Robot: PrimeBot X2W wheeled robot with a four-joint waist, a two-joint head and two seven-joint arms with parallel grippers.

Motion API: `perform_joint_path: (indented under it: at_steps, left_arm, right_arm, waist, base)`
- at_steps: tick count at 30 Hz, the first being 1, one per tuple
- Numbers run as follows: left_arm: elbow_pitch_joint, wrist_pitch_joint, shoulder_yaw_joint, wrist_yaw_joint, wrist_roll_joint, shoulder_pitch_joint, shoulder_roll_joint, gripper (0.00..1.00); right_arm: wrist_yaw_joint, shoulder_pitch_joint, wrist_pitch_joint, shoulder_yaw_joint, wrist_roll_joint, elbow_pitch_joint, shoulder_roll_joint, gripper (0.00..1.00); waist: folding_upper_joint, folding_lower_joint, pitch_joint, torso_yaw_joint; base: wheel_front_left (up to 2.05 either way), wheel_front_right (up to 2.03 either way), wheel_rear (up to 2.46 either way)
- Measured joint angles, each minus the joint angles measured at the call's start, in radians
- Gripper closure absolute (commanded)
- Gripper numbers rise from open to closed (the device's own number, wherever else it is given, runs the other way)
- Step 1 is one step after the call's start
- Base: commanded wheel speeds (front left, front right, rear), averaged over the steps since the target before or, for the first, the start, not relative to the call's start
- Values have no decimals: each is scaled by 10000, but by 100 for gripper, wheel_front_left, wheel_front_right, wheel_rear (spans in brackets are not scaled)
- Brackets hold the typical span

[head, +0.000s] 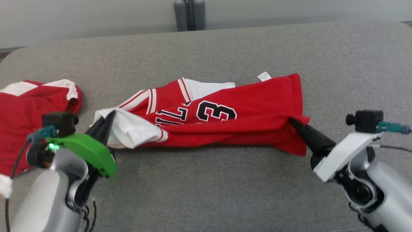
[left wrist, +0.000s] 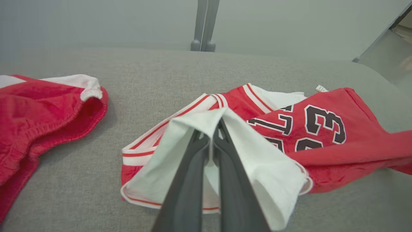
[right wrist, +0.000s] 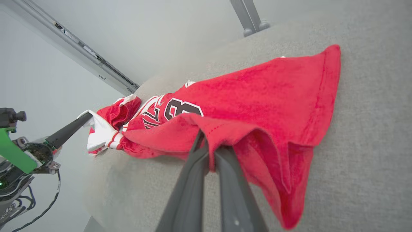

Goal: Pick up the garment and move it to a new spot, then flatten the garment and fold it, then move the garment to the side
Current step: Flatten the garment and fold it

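Note:
The garment (head: 251,109) is a red jersey with white trim and black number 3, lying stretched across the grey table (head: 206,187). My left gripper (head: 109,116) is shut on the jersey's white left end, lifted a little off the surface. In the left wrist view the white cloth (left wrist: 264,167) drapes over both sides of my left gripper (left wrist: 216,126). My right gripper (head: 292,121) is shut on the red hem at the jersey's right end. The right wrist view has red fabric (right wrist: 257,106) pinched in my right gripper (right wrist: 209,145), with the hem hanging below.
A second red and white garment (head: 22,112) lies at the table's left edge, beside my left arm. A grey post (head: 190,14) stands behind the table's far edge. Bare grey surface stretches in front of and behind the jersey.

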Motion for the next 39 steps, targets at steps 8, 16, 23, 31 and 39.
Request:
perform_joint_path:
  at_steps: [8, 16, 23, 31, 39]
  left_arm:
    - [777, 702, -838, -17, -81, -4204, 353, 100]
    - [2190, 550, -1630, -17, -403, -8444, 777, 100]
    - [3352, -305, -2011, -19, -489, -11925, 832, 100]
    - [4579, -1198, -2694, -19, -640, -14760, 686, 100]
    - [5175, -1453, -3726, -19, -1406, -15248, 652, 100]
  right_arm:
    - [-2, -3802, 121, -104, 1099, 493, -673, 100]
    - [-2, -7882, 564, -17, 2065, 1684, -767, 100]
    - [0, -10890, 566, 121, 2399, 2431, -633, 100]
    - [0, -13423, 121, 244, 2602, 3120, -656, 100]
    - [-2, -13716, 88, 965, 3016, 3478, -853, 100]
  waist:
    - [0, 1, 1458, 23]
    - [0, 3, 2933, 52]
    - [-1, 2, 3975, 84]
    - [0, 2, 4639, 104]
    - [0, 1, 4310, 74]
  base:
    - [0, 0, 0]
    - [0, 0, 0]
    - [0, 0, 0]
    - [0, 0, 0]
    - [0, 0, 0]
